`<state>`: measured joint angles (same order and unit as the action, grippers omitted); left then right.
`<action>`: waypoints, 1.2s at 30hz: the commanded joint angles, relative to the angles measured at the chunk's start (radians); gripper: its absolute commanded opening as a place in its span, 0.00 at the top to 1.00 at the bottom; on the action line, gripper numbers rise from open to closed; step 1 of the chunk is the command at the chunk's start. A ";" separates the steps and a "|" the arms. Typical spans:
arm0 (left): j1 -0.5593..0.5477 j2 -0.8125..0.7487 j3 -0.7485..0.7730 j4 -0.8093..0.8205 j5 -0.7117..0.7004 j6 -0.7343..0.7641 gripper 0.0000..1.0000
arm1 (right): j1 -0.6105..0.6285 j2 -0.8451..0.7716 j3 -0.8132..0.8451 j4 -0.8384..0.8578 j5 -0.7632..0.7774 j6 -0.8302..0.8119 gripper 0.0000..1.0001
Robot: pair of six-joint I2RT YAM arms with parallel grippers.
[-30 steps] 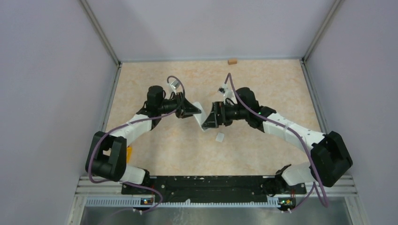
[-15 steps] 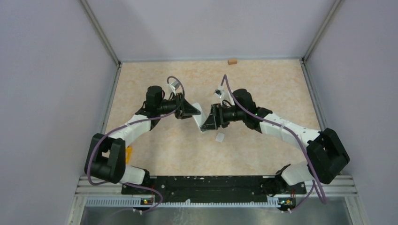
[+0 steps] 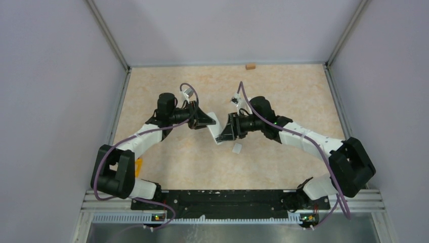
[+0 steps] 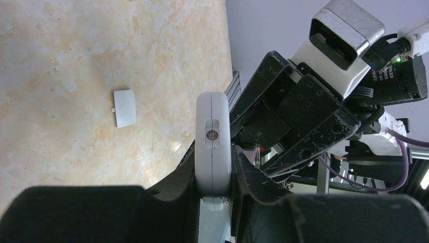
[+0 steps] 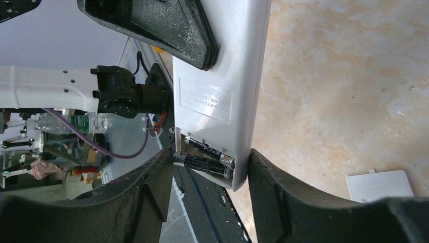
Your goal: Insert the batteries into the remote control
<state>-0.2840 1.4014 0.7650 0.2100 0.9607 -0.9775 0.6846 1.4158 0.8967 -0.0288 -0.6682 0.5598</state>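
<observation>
— While the batteries (image 5: pixel 204 164) lie in the open bay at one end of the remote control (image 5: pixel 222 76), where do we have the remote itself?
— Off the table (image 3: pixel 283 96), held between our two arms. We can see two dark cells side by side in the bay.
— And our left gripper (image 4: pixel 213 174)?
— Clamped on the remote: one finger flat on its labelled back, the other on the opposite face.
— Our right gripper (image 5: pixel 210 172)?
— Its fingers (image 5: pixel 273 192) flank the battery end, spread about as wide as the casing — whether they press on it we cannot tell.
— What else do we see?
— A small white battery cover (image 4: pixel 124 107) lying flat on the table near the remote, apart from both grippers.
</observation>
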 commanded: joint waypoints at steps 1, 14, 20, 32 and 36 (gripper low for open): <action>-0.006 -0.021 0.034 0.019 -0.019 -0.002 1.00 | 0.015 0.001 0.024 0.067 -0.036 -0.028 0.53; -0.006 -0.017 0.038 0.016 -0.011 -0.015 1.00 | 0.017 -0.026 0.005 0.096 -0.004 -0.025 0.54; -0.005 -0.013 0.050 -0.037 -0.027 0.046 1.00 | 0.016 -0.063 -0.026 0.146 0.013 0.009 0.34; -0.006 -0.016 0.066 -0.046 -0.032 0.034 1.00 | 0.038 -0.019 -0.037 0.174 -0.007 0.014 0.31; -0.006 -0.020 0.066 -0.051 -0.030 0.034 1.00 | 0.038 -0.013 -0.036 0.176 -0.002 0.012 0.36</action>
<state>-0.2859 1.4014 0.7856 0.1398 0.9379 -0.9546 0.6987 1.3975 0.8570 0.0692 -0.6476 0.5766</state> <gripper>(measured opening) 0.256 0.655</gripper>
